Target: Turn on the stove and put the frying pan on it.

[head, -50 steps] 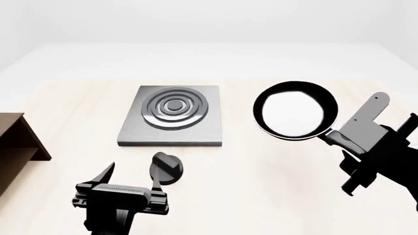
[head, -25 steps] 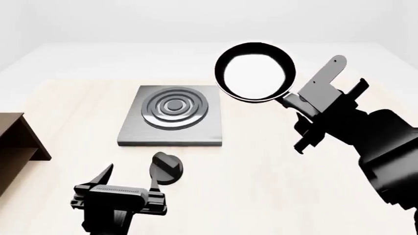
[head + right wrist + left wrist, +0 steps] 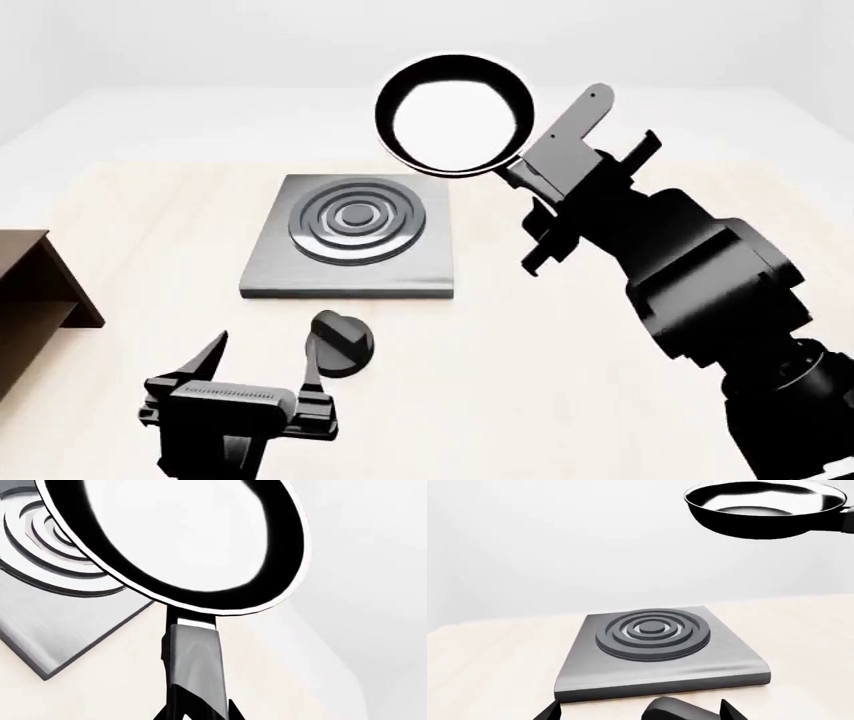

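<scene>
The grey stove (image 3: 354,240) with dark burner rings lies on the pale table; it also shows in the left wrist view (image 3: 654,650) and the right wrist view (image 3: 47,580). Its black knob (image 3: 340,343) sits in front of it. My left gripper (image 3: 260,365) is open, its jaws near the knob (image 3: 677,711), not touching it. My right gripper (image 3: 541,180) is shut on the handle of the frying pan (image 3: 454,113), held in the air above the stove's far right corner. The pan shows high in the left wrist view (image 3: 764,507) and fills the right wrist view (image 3: 180,535).
A brown wooden shelf (image 3: 34,300) stands at the table's left edge. My right arm (image 3: 694,280) reaches across the right half of the table.
My right gripper has lifted the frying pan up and carried it left, from right of the stove to above its far right corner. The left gripper has stayed by the knob.
</scene>
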Robot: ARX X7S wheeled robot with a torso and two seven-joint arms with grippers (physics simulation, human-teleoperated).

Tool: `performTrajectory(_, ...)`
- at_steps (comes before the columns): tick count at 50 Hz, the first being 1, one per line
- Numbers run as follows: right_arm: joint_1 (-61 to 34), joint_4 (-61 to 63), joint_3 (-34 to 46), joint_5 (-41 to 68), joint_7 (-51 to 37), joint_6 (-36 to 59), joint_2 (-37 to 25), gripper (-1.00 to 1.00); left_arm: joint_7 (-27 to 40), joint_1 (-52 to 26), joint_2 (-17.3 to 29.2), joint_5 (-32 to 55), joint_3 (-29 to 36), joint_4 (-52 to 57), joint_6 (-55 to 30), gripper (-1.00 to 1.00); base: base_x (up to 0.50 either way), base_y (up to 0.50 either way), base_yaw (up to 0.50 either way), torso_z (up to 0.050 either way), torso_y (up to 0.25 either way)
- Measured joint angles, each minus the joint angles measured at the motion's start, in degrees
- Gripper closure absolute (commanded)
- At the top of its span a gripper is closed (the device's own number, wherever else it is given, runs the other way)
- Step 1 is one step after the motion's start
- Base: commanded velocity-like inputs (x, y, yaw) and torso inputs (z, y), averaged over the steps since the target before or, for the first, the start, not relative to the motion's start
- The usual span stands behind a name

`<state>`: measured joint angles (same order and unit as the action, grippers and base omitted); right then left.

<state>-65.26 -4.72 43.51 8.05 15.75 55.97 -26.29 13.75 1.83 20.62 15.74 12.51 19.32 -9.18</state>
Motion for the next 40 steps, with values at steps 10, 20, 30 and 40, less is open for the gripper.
performTrajectory(10,-1.3,-6.5,0.1,-0.8,-2.8,-2.5,5.5,1.0,-1.2,0.6,0.6,0.8,0.1,0.2,1.6,-1.0,0.0,0.0,0.0,0.0,0.002)
performTrajectory(20,-2.1,-12.8,-0.4,-1.5,-6.2,-5.1,10.4,1.0,-2.8,1.1,1.2,2.2,0.1,0.4,3.1,-1.0,0.0,0.0,0.0,0.0,0.001)
performTrajectory(30,-2.7,-18.3,-0.9,-1.8,-9.4,-7.8,15.1,1.0,-4.4,1.4,1.8,3.6,0.2,0.5,4.0,-1.0,0.0,0.0,0.0,0.0,0.002)
performTrajectory(40,-3.3,-23.5,-0.8,-2.1,-12.6,-9.7,19.7,1.0,-5.5,1.6,2.2,4.6,0.3,0.3,4.8,-1.0,0.0,0.0,0.0,0.002,0.002)
